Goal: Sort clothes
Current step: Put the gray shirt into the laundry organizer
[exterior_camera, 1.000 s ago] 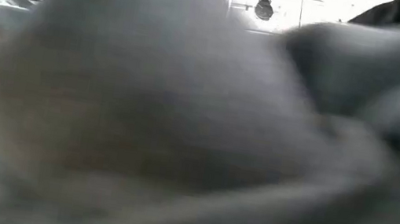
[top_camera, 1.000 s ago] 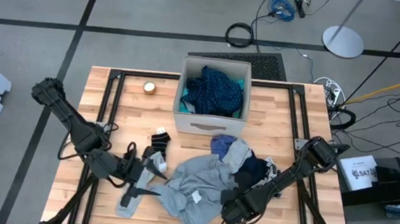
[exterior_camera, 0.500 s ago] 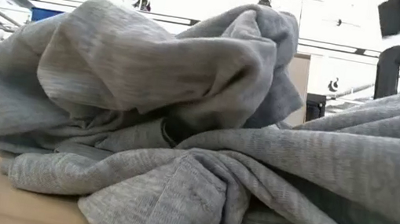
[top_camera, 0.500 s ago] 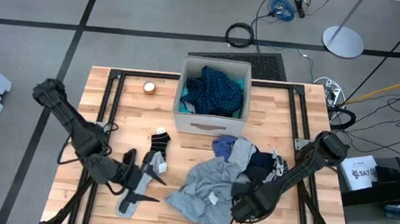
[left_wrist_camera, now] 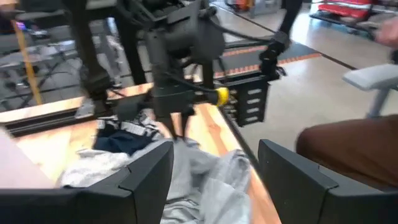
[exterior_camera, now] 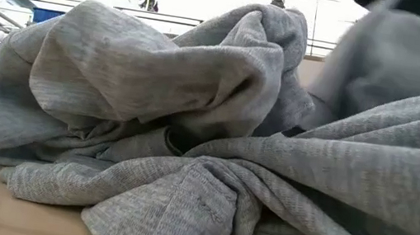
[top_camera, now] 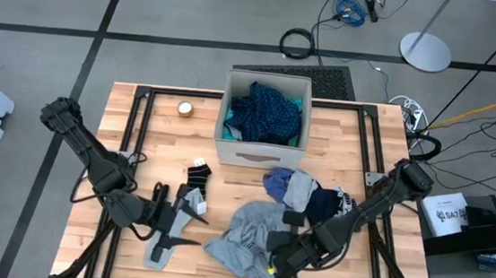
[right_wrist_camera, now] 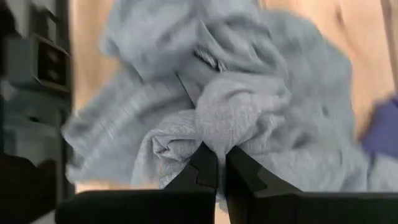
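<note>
At the table's near edge, the right gripper [top_camera: 276,266] is pinched tight on a fold of the grey garment [top_camera: 248,236]; in the right wrist view the fingertips [right_wrist_camera: 208,163] meet with grey cloth bunched between them. The garment lies crumpled on the wooden table [top_camera: 338,138], right of centre at the front, and fills the low view as a heap of folds [exterior_camera: 189,148].

Left of it, the left gripper [top_camera: 188,227] sits well above the table with its fingers part open and nothing between them. It is beside a long grey sock [top_camera: 165,242] that lies flat near the front-left.

Slightly farther in: a small black sock [top_camera: 198,172] with white marks, its near end touching the grey sock. To its right is a pile touching the grey garment's far side: blue piece [top_camera: 275,181], light grey piece [top_camera: 298,189], navy piece [top_camera: 322,204], and a black-and-white patterned bit [top_camera: 342,201].

Far side, centre: beige box [top_camera: 260,150] holding a navy dotted garment [top_camera: 266,112], with turquoise fabric [top_camera: 233,131] showing at its edges. A small round object [top_camera: 185,108] sits left of the box.
</note>
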